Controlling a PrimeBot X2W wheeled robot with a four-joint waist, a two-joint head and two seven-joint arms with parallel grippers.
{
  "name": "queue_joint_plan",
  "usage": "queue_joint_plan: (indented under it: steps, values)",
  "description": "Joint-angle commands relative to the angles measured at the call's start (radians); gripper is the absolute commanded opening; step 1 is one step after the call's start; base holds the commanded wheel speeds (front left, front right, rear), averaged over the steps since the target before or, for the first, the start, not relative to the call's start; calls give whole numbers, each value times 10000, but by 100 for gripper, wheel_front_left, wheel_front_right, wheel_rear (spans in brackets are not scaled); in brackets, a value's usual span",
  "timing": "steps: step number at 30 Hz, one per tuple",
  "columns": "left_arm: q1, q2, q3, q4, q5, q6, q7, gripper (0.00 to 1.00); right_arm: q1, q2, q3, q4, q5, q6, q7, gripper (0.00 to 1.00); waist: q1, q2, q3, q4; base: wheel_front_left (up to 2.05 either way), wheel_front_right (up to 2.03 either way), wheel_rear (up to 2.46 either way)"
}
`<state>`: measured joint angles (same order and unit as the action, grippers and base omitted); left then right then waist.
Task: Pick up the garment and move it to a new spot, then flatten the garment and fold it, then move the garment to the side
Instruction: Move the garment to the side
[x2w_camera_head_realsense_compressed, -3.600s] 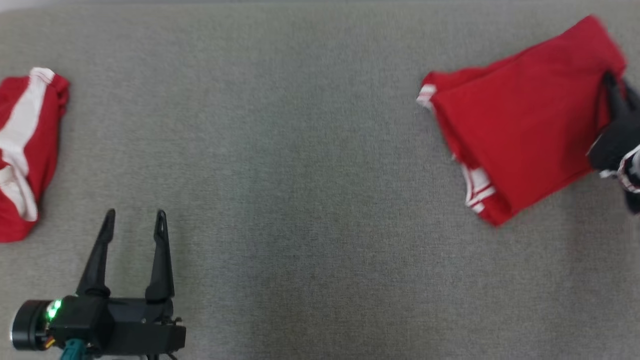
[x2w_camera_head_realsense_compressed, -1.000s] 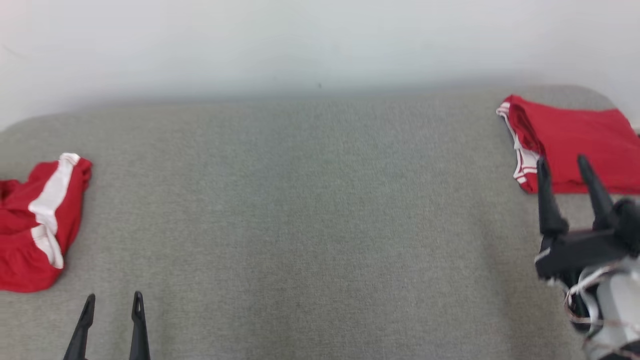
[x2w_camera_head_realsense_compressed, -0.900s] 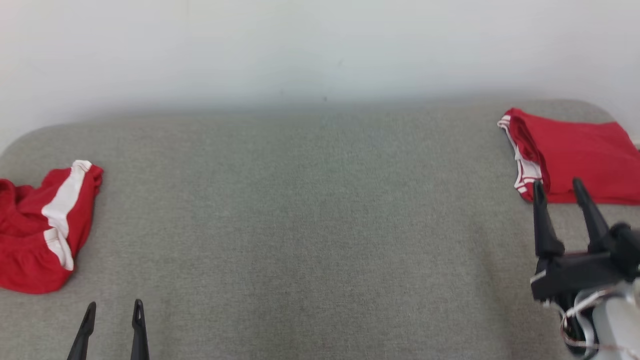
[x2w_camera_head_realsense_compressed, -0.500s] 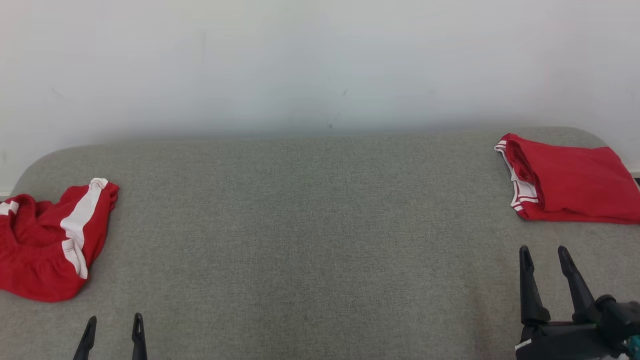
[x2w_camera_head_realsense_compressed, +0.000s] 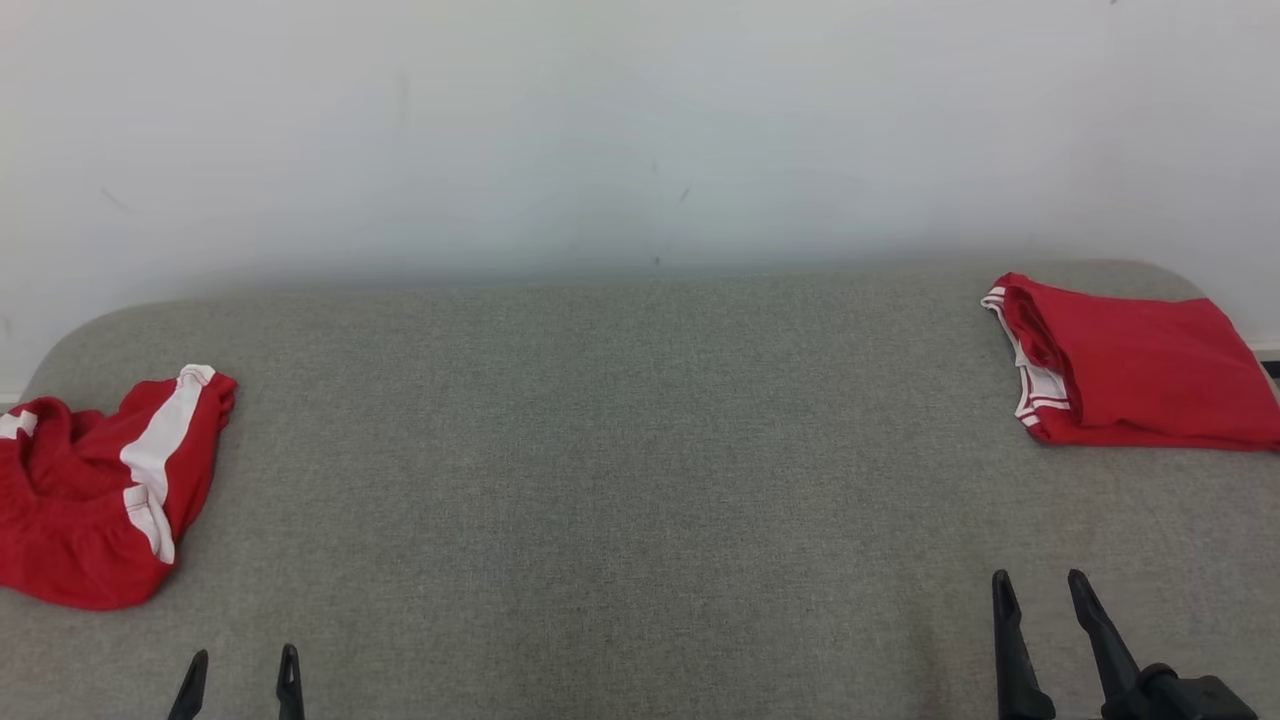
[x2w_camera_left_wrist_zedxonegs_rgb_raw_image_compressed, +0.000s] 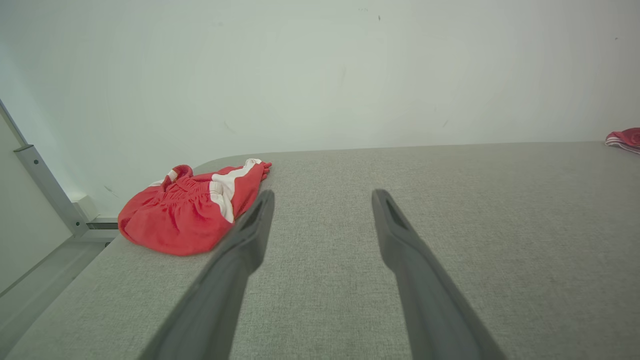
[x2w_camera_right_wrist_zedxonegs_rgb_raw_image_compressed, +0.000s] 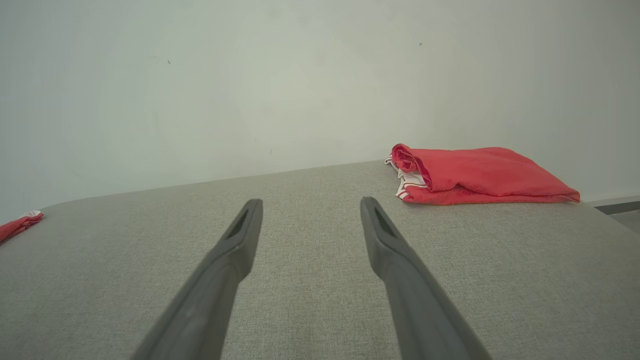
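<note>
My gripper (x2w_camera_left_wrist_zedxonegs_rgb_raw_image_compressed: 322, 197) hangs over the grey table (x2w_camera_left_wrist_zedxonegs_rgb_raw_image_compressed: 500, 210), fingers spread, nothing between them. Crumpled red shorts (x2w_camera_left_wrist_zedxonegs_rgb_raw_image_compressed: 185, 220) lie near the left corner; a red garment (x2w_camera_left_wrist_zedxonegs_rgb_raw_image_compressed: 625, 137) edges in far right.

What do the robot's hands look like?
Each hand, the left gripper and the right gripper, is made of two long, thin, dark fingers that narrow to pointed tips, like big tweezers. Close up they look dark grey and smooth, with a narrow slot near each tip.
</note>
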<state>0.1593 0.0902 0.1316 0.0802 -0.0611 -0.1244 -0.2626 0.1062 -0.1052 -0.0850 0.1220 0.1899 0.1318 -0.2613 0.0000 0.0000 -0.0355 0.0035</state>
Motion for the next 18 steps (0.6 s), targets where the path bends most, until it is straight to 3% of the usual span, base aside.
queue_joint_plan:
  steps: [1,18]
  values:
    - [98,-3,-14,45,23,-41,-30,100,117,82,57,0,-45,-27,-44,100,0,0,-10,39,0,0,0]
    - [-14,2,-109,320,163,-34,-30,100,267,275,357,260,-155,-27,-46,100,0,0,-141,321,0,0,0]
